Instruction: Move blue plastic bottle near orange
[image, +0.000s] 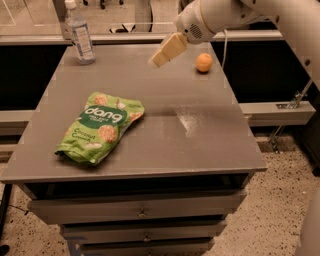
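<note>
The blue plastic bottle (80, 33), clear with a white cap and pale blue-white label, stands upright at the table's far left corner. The orange (203, 62) sits on the table near the far right edge. My gripper (165, 51), cream-coloured, hangs above the far middle of the table, to the left of the orange and well to the right of the bottle. It holds nothing that I can see.
A green "dang" snack bag (100, 127) lies on the left-middle of the grey table (200, 140). Drawers sit under the tabletop. A rail and glass partition run behind the table. My white arm (235, 15) reaches in from the upper right.
</note>
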